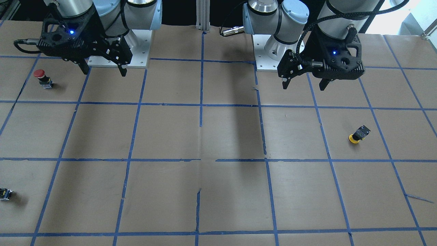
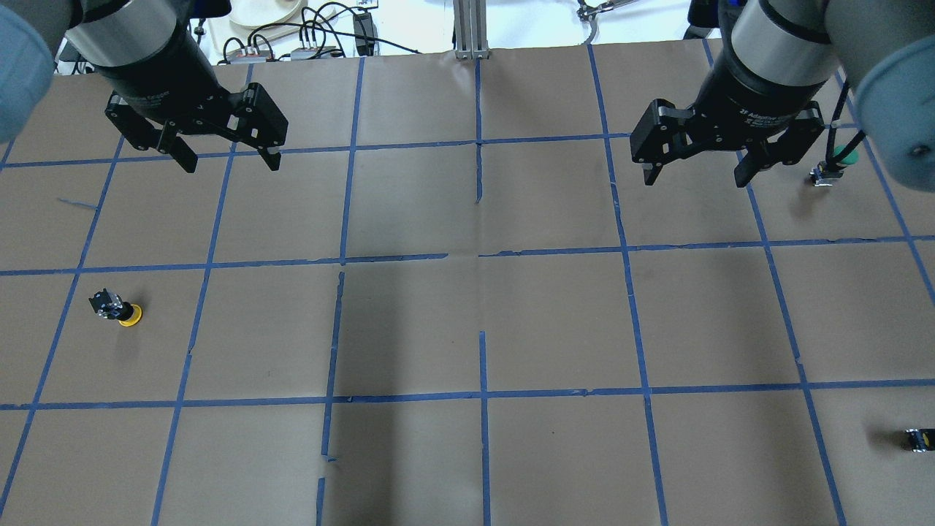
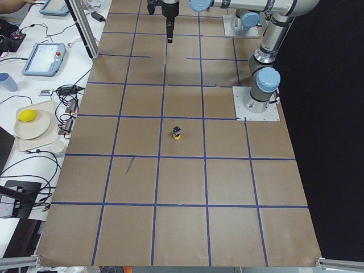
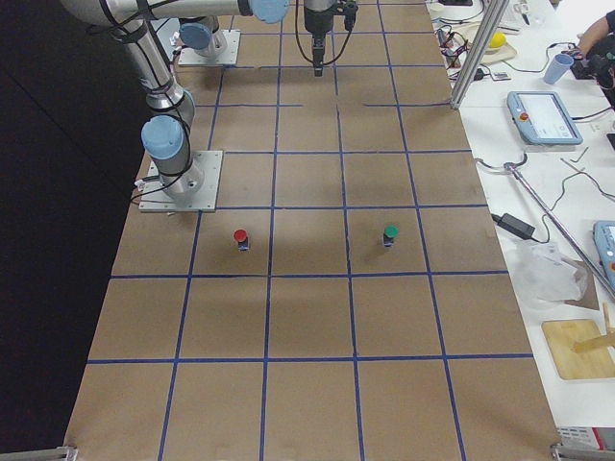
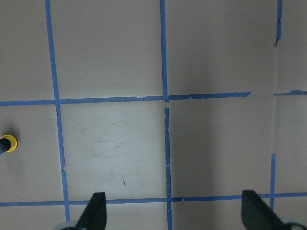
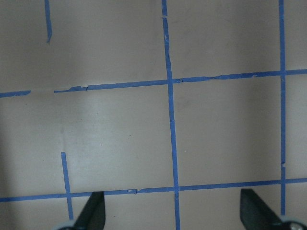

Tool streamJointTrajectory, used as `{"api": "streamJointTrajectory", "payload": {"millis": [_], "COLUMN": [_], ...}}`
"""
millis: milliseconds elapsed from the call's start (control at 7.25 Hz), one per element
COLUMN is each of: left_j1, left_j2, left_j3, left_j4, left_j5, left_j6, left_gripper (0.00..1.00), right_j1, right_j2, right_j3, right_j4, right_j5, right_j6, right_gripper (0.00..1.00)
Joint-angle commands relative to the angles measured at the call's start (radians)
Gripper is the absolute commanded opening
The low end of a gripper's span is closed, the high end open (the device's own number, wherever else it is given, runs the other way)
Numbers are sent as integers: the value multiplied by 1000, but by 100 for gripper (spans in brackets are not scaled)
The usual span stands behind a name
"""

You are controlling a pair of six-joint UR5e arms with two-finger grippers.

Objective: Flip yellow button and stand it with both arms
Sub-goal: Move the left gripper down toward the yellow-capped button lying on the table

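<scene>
- The yellow button (image 2: 115, 307) is found on the robot's left half of the surface (image 1: 232, 136), inside one taped square and well apart from both arms
- It appears to be resting on its yellow cap with the black body pointing up, though a slight lean cannot be ruled out at this size; this is judged to be why a flip is called for
- The left fingers (image 2: 182, 153) are spread wide with nothing between them, and are held high above the surface near the robot's base
- In the left wrist view the button is caught only at the left edge, so that arm is not lined up over it
- The right fingers (image 2: 746, 174) are likewise spread wide and bare, raised over the opposite half
- Both pairs being parted and lifted is read as a ready pose, with no step of the task begun
- The left arm, being the nearer, is judged the likelier to be sent for the first pick, with the button then passed across for turning
- A red button and a green button are left standing on the robot's right side
</scene>
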Motion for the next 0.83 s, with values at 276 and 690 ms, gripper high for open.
{"api": "streamJointTrajectory", "payload": {"millis": [276,690], "left_j1": [37,242], "left_j2": [19,44], "left_j3": [-51,-164], "left_j4": [-9,-1], "left_j5": [9,41], "left_j6": [205,527], "left_gripper": [100,100], "right_j1": [-1,-1], "right_j2": [0,3], "right_j3": [0,0], "right_j4": [0,-3], "right_j5": [-2,3], "right_j6": [-1,1], "right_gripper": [100,100]}}
